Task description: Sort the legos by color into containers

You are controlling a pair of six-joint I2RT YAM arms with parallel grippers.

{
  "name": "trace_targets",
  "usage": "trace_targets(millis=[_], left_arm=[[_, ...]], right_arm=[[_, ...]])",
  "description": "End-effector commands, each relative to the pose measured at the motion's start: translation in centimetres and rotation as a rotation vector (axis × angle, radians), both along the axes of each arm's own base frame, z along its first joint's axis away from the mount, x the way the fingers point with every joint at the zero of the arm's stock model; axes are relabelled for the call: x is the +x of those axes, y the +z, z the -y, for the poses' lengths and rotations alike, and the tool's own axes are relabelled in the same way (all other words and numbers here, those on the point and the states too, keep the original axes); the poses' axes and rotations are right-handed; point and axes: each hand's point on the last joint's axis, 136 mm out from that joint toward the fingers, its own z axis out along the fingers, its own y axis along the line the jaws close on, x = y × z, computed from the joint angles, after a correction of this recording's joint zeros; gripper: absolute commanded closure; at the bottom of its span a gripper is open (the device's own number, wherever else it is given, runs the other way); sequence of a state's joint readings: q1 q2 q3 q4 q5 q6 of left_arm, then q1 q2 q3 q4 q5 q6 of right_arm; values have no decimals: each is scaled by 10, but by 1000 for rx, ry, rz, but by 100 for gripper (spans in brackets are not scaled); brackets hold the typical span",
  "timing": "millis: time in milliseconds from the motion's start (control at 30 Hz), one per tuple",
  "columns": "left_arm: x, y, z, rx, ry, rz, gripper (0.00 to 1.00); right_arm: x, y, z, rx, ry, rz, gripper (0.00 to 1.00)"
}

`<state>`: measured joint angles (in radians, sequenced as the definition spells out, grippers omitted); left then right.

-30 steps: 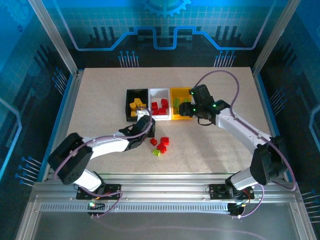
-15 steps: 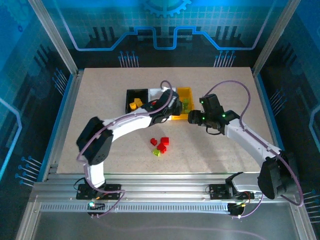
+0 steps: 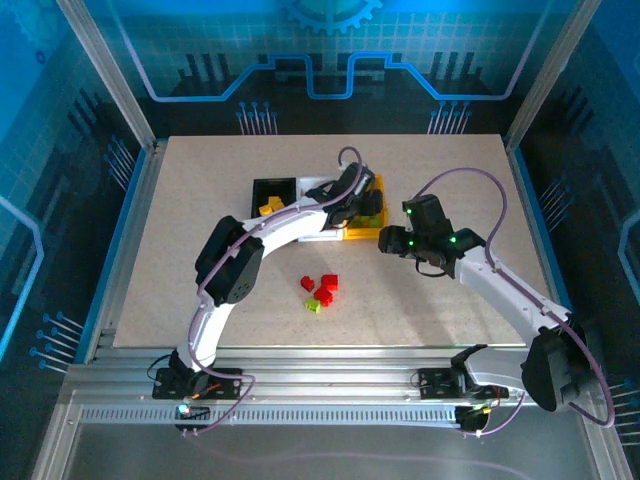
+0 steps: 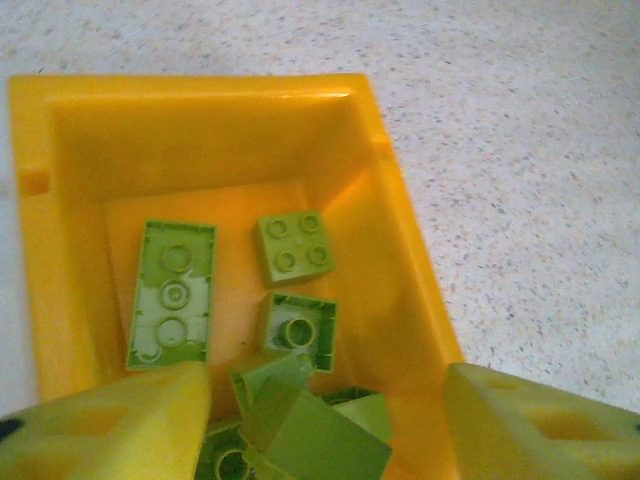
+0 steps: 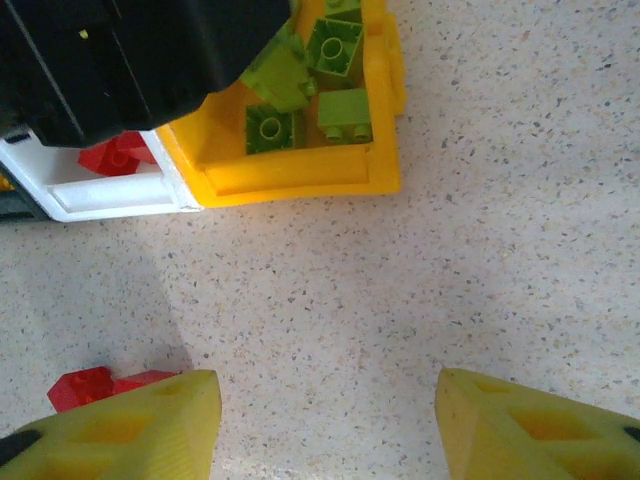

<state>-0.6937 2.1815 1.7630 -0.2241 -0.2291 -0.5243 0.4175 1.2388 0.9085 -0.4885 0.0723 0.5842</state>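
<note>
The left gripper (image 4: 325,385) is held spread, apparently empty, with the yellow bin (image 4: 200,90) beneath it for green legos (image 4: 172,295); the right gripper (image 5: 327,395) is likewise spread

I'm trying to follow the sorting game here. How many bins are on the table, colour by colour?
Black bin: 1
White bin: 1
Yellow bin: 1
Total: 3
</note>
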Motion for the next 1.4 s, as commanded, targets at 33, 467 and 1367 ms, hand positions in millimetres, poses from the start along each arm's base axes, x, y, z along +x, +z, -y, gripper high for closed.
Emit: trace_targets(millis=[33,467,1367], left_arm=[[-8,44,5,-96,-20,29,19],[-115,97,-75,-281,8,63,1],[-233,15,-219,-118,232,-26,1]], right_arm=[[-5,-3,-8,34,34,-22,38],[-32,-27,-84,29,298,-101,35],[-39,-117,-146,-205,348,-269,36]])
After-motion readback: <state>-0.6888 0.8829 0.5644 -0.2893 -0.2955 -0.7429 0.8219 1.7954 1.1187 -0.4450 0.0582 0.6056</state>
